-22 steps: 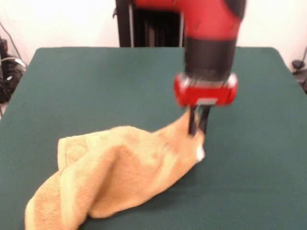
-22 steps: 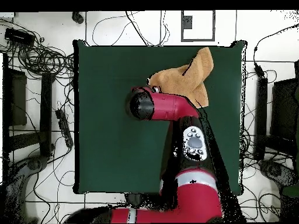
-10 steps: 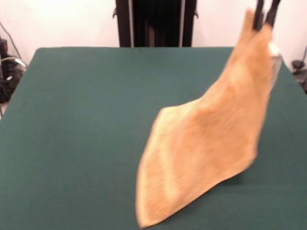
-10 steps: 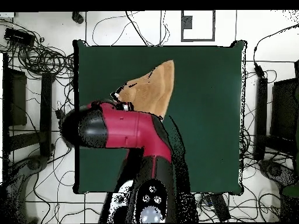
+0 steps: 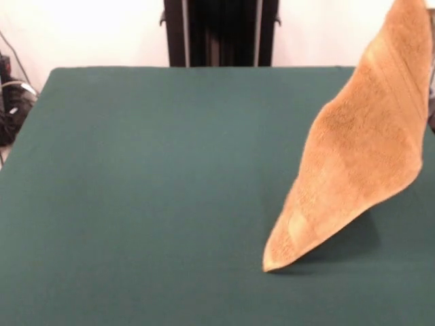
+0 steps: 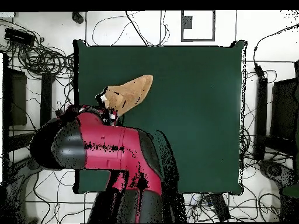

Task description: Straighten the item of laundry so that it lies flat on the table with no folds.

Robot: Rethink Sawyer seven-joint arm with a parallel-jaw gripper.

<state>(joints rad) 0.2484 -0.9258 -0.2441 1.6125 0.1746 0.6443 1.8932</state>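
The item of laundry [image 5: 367, 156], an orange-tan terry towel, hangs in the air at the right of the front view. It runs from the top right corner down to a low tip just above the table [image 5: 136, 170]. A woven band shows near its upper end. The overhead view has the towel [image 6: 131, 92] as a narrow tapered shape over the left part of the table [image 6: 198, 116]. My gripper [image 6: 108, 108] sits at the towel's left end, mostly covered by the red arm [image 6: 93, 149], and is shut on that end. It lies above the front view's top edge.
In the overhead view the arm's bulk covers the lower part of the table's left edge and part of its near edge. Cables [image 6: 41, 58] and dark racks [image 6: 14, 99] lie on the floor around the table. A black upright frame [image 5: 221, 32] stands behind the table's far edge.
The towel lay crumpled on the table with the gripper at one corner. It has since been lifted and swung right in the front view, and the gripper has left that picture.
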